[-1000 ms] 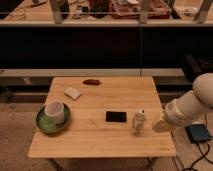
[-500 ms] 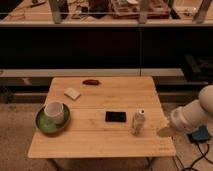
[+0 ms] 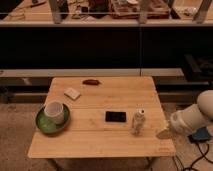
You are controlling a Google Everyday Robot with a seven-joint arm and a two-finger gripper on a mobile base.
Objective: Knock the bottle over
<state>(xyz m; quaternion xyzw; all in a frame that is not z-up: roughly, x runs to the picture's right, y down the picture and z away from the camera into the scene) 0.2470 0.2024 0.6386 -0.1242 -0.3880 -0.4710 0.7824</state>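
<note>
The bottle (image 3: 138,121) is small, slim and clear with a white cap. It stands upright on the right part of the wooden table (image 3: 100,142). My gripper (image 3: 163,132) is at the table's right edge, to the right of the bottle and apart from it. The pale arm (image 3: 192,119) comes in from the right.
A black flat object (image 3: 116,116) lies just left of the bottle. A white mug (image 3: 54,111) stands on a green plate (image 3: 44,126) at the left. A white pad (image 3: 72,93) and a dark reddish item (image 3: 91,82) lie farther back. A dark counter runs behind the table.
My arm and gripper have moved down, apart from the bottle, at the table's right edge. The bottle still stands upright in the same place.
</note>
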